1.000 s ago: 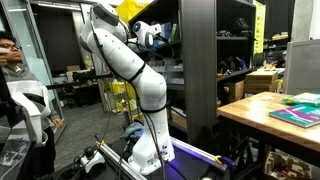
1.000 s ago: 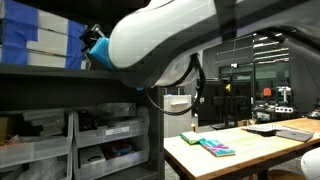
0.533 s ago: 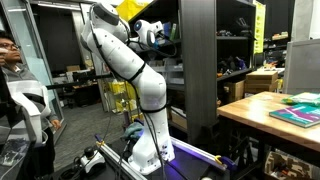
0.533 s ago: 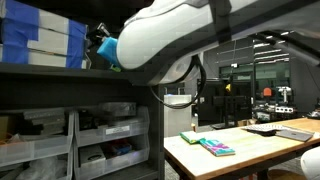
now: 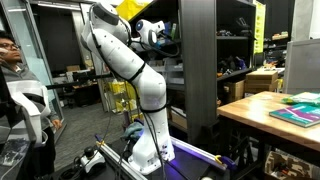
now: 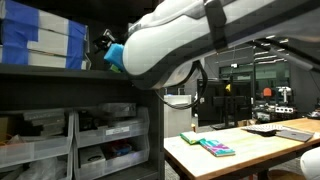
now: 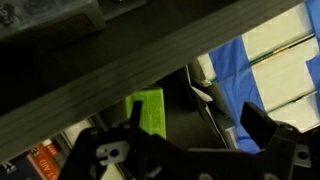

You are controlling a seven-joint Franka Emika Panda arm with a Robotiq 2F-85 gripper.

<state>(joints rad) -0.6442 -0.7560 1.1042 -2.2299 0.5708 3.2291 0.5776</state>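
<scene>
My gripper (image 7: 198, 128) is open and empty, with its two dark fingers spread wide in the wrist view. It reaches into an upper level of a dark shelf unit (image 5: 200, 70), and shows in both exterior views (image 5: 168, 38) (image 6: 103, 45). Beyond the fingers are a bright green box (image 7: 150, 112) to the left and stacked blue and white boxes (image 7: 265, 65) to the right; the stack also shows in an exterior view (image 6: 40, 40). A dark gap with a thin pale object lies between them. A shelf beam (image 7: 120, 60) crosses below the gripper.
A person (image 5: 10, 55) stands near the robot base. A wooden table (image 5: 250, 108) holds a teal book (image 5: 295, 112), and also shows in the other exterior view (image 6: 190, 152) with its book (image 6: 215, 147). Plastic drawer bins (image 6: 110, 140) fill the lower shelf.
The arm has pushed the gripper a little further towards and into the shelf. The fingers stay open and nothing has been taken.
</scene>
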